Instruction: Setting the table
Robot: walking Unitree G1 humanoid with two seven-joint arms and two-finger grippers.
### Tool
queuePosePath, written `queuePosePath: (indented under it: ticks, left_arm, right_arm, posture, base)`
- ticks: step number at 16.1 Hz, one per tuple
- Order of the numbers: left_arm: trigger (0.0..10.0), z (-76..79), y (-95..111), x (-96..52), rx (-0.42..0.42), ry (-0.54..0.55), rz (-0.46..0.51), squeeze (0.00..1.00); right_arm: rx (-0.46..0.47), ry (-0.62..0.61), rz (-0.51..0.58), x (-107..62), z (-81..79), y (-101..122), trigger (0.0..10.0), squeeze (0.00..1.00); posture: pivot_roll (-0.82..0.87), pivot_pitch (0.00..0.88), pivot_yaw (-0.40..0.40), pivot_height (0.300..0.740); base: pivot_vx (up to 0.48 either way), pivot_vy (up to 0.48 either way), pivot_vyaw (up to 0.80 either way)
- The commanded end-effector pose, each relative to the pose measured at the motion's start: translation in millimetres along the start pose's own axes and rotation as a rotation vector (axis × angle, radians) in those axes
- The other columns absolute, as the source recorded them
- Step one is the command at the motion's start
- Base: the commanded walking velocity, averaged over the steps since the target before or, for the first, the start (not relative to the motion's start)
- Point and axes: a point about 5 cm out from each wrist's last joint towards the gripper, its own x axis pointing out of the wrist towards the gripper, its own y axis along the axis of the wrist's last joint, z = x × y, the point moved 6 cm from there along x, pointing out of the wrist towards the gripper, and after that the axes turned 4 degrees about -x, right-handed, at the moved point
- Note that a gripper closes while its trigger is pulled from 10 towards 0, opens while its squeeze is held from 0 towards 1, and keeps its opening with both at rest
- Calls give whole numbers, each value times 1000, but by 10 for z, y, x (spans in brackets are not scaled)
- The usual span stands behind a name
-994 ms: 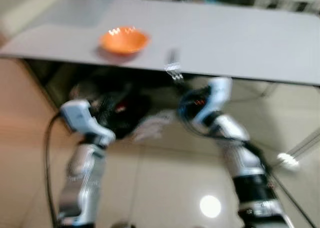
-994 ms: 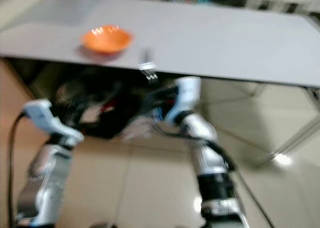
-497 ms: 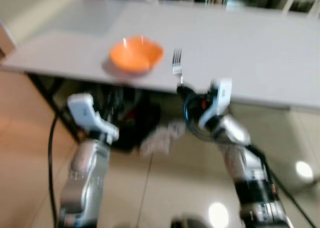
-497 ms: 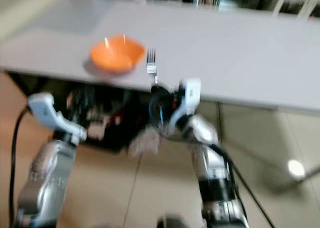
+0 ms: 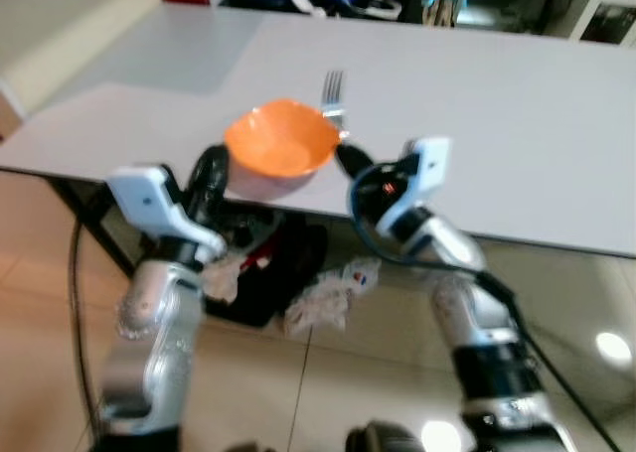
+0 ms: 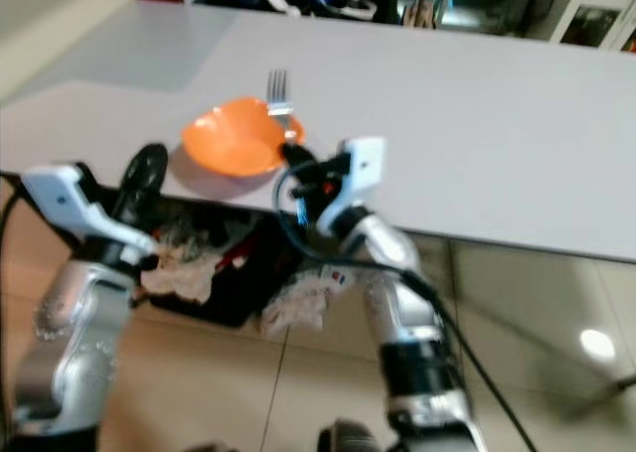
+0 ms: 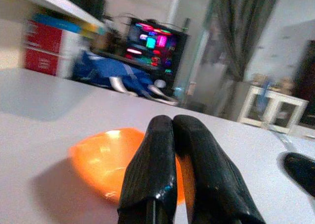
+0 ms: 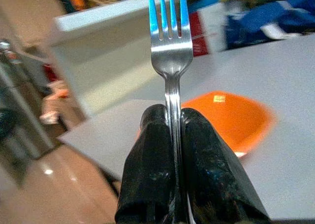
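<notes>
From the head cameras, an orange bowl (image 5: pixel 279 148) sits near the front edge of the grey table (image 5: pixel 517 124); the right gripper (image 5: pixel 345 156), at the bowl's 3 o'clock, pinches a fork (image 5: pixel 333 96) with tines pointing to 12 o'clock. The left wrist view shows the left gripper (image 7: pixel 172 123) pressed together, empty, before the bowl. The right wrist view shows black fingers (image 8: pixel 155 135) clamping the fork's neck, bowl behind.
</notes>
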Motion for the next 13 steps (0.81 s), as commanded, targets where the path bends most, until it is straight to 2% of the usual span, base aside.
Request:
queuePosePath:
  ticks: [1, 4, 7, 9, 11, 13]
  left_arm:
    - [10000, -65, 35, -5, 29, 21, -2, 0]
    - [10000, -136, -26, -1, 50, 55, -34, 0]
    - [10000, -205, -52, 7, 46, 106, -50, 0]
    - [10000, -209, -57, 17, 35, 111, -68, 0]
    - [10000, -207, -46, 4, 38, 122, -57, 0]
    - [10000, -164, -45, -8, 47, 116, -56, 0]
  right_arm:
    - [-15, -4, 31, 68, -44, 111, 10000, 0]
    - [-51, -48, 13, 90, 21, 100, 10000, 0]
    - [-96, -213, -58, 102, 303, 42, 10000, 0]
    - [-128, -308, -82, 93, 465, 89, 10000, 0]
    - [-150, -346, -76, 68, 526, 147, 10000, 0]
    - [-155, -331, -82, 71, 488, 169, 10000, 0]
  posture:
    - [-103, 84, -6, 740]
    - [-103, 79, -6, 740]
    - [-100, 78, -5, 740]
    - [-100, 85, -6, 740]
    - [-110, 96, -9, 740]
    - [-116, 107, -13, 740]
  base:
    - [480, 0, 0]
    - [465, 0, 0]
    - [0, 0, 0]
    - [0, 480, -787]
    - [0, 0, -787]
    - [0, 0, -400]
